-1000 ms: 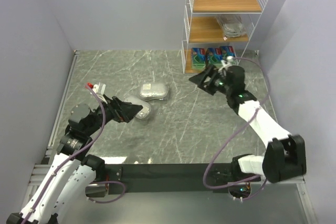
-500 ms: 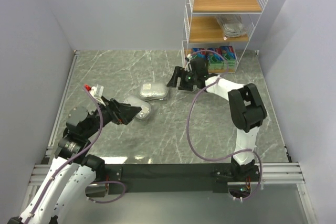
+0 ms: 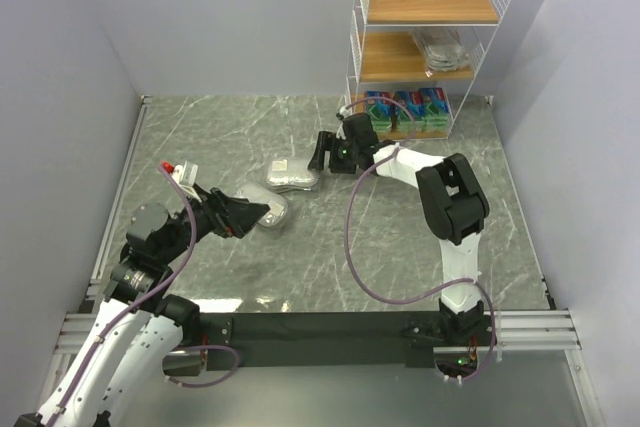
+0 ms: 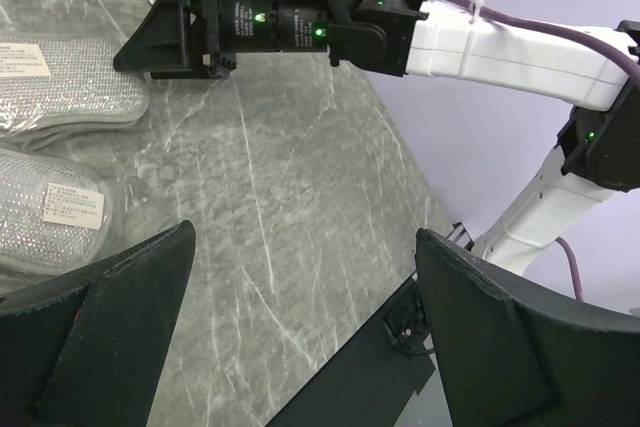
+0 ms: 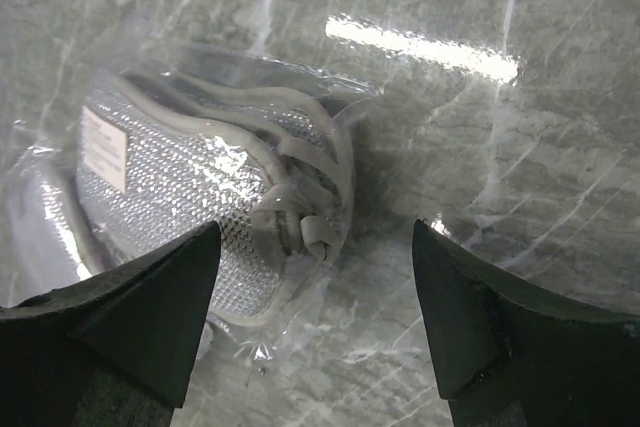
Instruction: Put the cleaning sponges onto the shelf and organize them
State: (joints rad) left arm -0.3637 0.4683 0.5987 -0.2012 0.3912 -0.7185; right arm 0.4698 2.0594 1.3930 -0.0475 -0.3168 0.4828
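Note:
The white wire shelf (image 3: 425, 7) stands at the back right. Green sponge packs (image 3: 405, 105) sit on its bottom tier and a silvery pack (image 3: 440, 50) on the middle tier. Two silvery oval packs lie on the table: the far one (image 3: 292, 174) and the near one (image 3: 272, 211). My right gripper (image 3: 319, 154) is open and empty at the far pack's right end; that pack (image 5: 190, 197) fills the left of the right wrist view, just ahead of the gripper (image 5: 320, 317). My left gripper (image 3: 260, 213) is open high above the table; it also shows in the left wrist view (image 4: 305, 327).
Grey walls close in the marble table (image 3: 400, 237) on the left, back and right. A black bar (image 3: 320, 327) runs along the near edge between the arm bases. The right arm (image 4: 500, 42) stretches across the table's middle.
My right arm has swung left from the shelf's bottom tier to the far silvery pack, gripper open. The left arm has hardly moved.

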